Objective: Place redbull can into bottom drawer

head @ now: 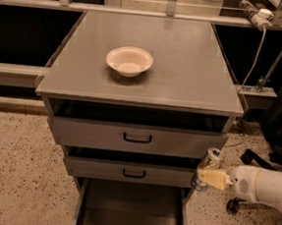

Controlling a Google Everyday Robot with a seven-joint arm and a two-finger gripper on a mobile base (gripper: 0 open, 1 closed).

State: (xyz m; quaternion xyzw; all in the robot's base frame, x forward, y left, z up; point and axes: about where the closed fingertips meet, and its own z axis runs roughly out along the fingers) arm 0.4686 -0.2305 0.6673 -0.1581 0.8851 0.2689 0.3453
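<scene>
The redbull can (210, 160), slim and silver with a shiny top, stands upright in my gripper (209, 177) at the right of the cabinet, level with the middle drawer's front. The gripper's pale fingers (215, 179) are shut around the can's body; the white arm reaches in from the right edge. The bottom drawer (131, 211) is pulled open below and left of the can, and what shows of its grey floor is bare. The can is outside the drawer, just beyond its right wall.
A white bowl (129, 60) sits on the grey cabinet top (184, 64). Two shallower drawers with black handles (137, 138) are slightly ajar above. A chair base and cables (255, 159) lie on the speckled floor at right. A rail runs behind the cabinet.
</scene>
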